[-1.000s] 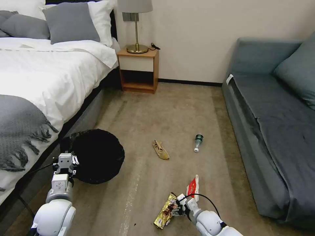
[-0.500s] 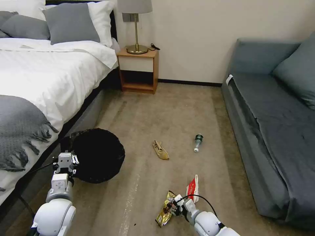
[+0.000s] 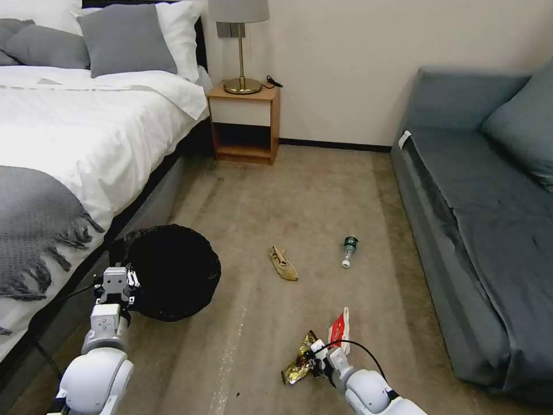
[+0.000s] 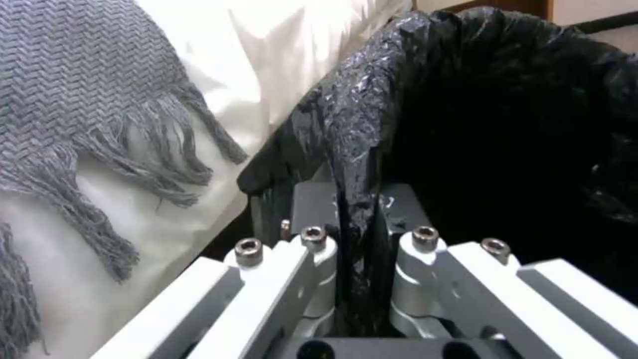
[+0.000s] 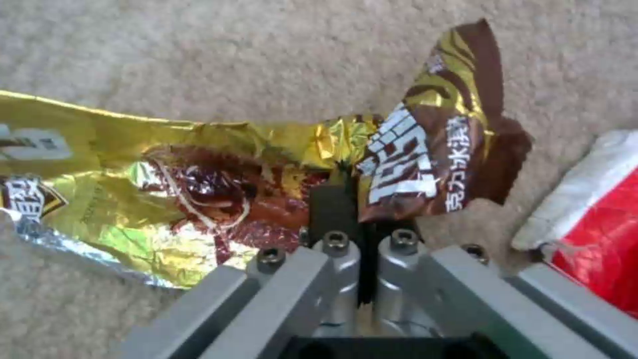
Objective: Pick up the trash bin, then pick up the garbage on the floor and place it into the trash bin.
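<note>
We judge the task roughly a third done. Left gripper (image 3: 116, 285) holds the trash bin (image 3: 173, 271) at its near rim, beside the bed (image 3: 69, 150); the left wrist view shows its fingers (image 4: 312, 209) closed tight on a fold of the black liner (image 4: 356, 149). Right gripper (image 3: 314, 362), low over the carpet (image 3: 299, 202), is clamped on the gold-brown snack wrapper (image 3: 299, 364). Nothing is in the bin that we can see. The red-and-white packet (image 3: 339, 329) lies just beside the right gripper; the tan crumpled scrap (image 3: 283, 263) and small clear bottle (image 3: 348, 251) lie farther off.

The right wrist view shows the pinch at the wrapper's (image 5: 199, 169) crumpled middle, which the head view cannot resolve. The head view alone gives the layout of the remaining litter.
</note>
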Motion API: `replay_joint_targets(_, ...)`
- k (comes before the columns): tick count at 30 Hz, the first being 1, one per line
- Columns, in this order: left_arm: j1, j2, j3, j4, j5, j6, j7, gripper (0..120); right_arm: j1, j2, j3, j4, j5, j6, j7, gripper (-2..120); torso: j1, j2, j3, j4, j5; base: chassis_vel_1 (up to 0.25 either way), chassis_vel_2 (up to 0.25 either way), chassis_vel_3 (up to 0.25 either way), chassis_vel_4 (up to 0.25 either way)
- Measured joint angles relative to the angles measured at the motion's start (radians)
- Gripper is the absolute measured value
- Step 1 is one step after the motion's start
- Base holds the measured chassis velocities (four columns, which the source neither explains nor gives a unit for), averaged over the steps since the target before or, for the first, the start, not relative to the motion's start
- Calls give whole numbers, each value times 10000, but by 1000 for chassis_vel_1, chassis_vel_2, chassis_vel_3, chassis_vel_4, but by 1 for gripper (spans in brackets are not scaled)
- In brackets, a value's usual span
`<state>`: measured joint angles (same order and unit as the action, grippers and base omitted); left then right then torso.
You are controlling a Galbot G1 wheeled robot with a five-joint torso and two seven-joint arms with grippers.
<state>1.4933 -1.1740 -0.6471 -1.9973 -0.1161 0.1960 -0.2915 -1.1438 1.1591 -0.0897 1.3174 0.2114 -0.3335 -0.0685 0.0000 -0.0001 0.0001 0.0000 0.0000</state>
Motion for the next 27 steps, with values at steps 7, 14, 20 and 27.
replay_joint_targets(7,70,-62,0,-36,53,-46,45,6,73,-144,384,366,210,-56,5,0,0,-1,0,-2,-2,0,0,0,0)
replay_joint_targets(14,157,-165,25,-47,222,-125,81,6,257,-360,719,663,418,-75,-5,0,0,0,0,-2,0,0,0,0,0)
replay_joint_targets(20,210,-262,48,-12,331,-168,97,6,635,-302,977,730,868,-74,84,0,0,-1,0,-1,0,0,0,0,0)
replay_joint_targets(27,248,-490,219,-2,527,-204,108,6,1487,-39,1100,877,1758,-37,392,0,0,-1,0,0,0,0,0,0,0)
